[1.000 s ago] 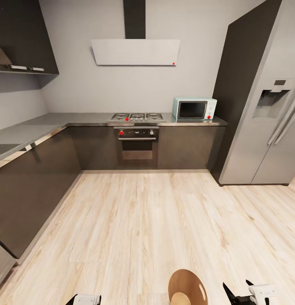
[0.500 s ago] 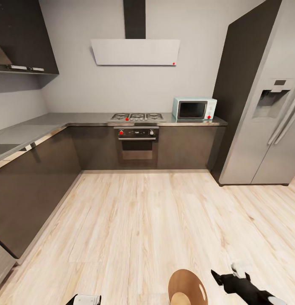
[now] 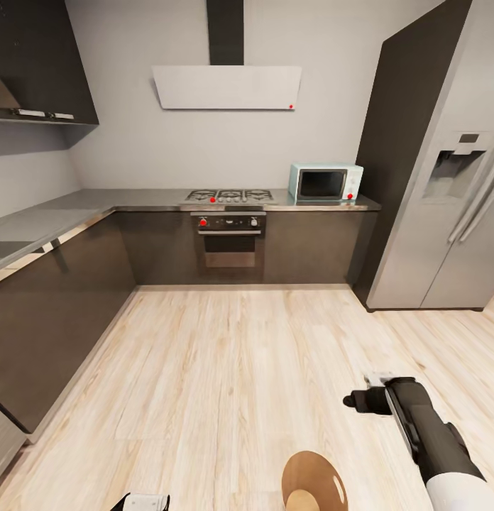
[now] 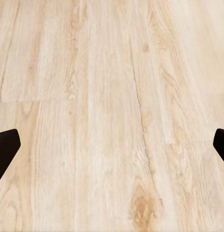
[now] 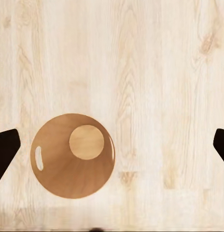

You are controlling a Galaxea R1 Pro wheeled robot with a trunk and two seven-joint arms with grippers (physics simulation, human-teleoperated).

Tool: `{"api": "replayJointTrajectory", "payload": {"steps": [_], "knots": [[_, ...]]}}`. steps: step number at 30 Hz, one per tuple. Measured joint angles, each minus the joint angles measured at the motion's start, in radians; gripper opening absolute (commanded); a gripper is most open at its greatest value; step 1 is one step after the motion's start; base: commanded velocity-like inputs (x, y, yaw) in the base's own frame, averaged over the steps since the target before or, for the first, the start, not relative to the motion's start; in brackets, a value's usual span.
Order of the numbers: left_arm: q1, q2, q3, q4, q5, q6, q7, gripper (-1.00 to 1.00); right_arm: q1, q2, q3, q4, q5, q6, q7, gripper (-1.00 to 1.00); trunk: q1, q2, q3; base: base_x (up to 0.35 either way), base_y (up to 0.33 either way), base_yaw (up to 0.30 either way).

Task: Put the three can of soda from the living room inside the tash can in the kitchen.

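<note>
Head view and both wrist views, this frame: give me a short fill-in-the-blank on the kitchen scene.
1. The trash can stands on the ____ floor.
2. The microwave sits on the counter between the hob and the ____.
3. Seen from above, the trash can holds ____ soda cans.
4. Both the left gripper and the right gripper have their jaws ____.

Missing words: wood; fridge; no; open

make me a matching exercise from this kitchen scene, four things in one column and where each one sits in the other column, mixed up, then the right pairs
Things:
1. microwave
2. trash can
3. fridge
4. oven

Places:
A. on the wood floor at the near edge of the head view
B. built into the dark cabinets under the hob
C. standing tall at the right end of the back cabinets
D. on the countertop right of the hob

Pairs: 1-D, 2-A, 3-C, 4-B
</note>
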Motion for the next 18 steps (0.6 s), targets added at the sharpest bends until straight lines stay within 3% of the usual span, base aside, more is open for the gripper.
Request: {"api": "replayJointTrajectory", "payload": {"steps": [4,8,18], "knots": [[0.000,0.000,0.001,0.000,0.003,0.000,0.000,1.00,-0.064,0.001,0.022,0.124,0.002,0.021,-0.020,1.00,0.000,0.000,0.000,0.000,0.000,0.000],[0.000,0.000,0.003,0.000,0.002,0.001,-0.001,1.00,-0.083,0.000,0.029,0.188,0.002,0.022,-0.048,1.00,0.000,0.000,0.000,0.000,0.107,0.000],[0.000,0.000,0.008,0.000,0.005,0.001,0.001,1.00,-0.088,-0.002,0.034,0.212,0.002,0.013,-0.054,1.00,0.000,0.000,0.000,0.024,0.030,0.000]]}}
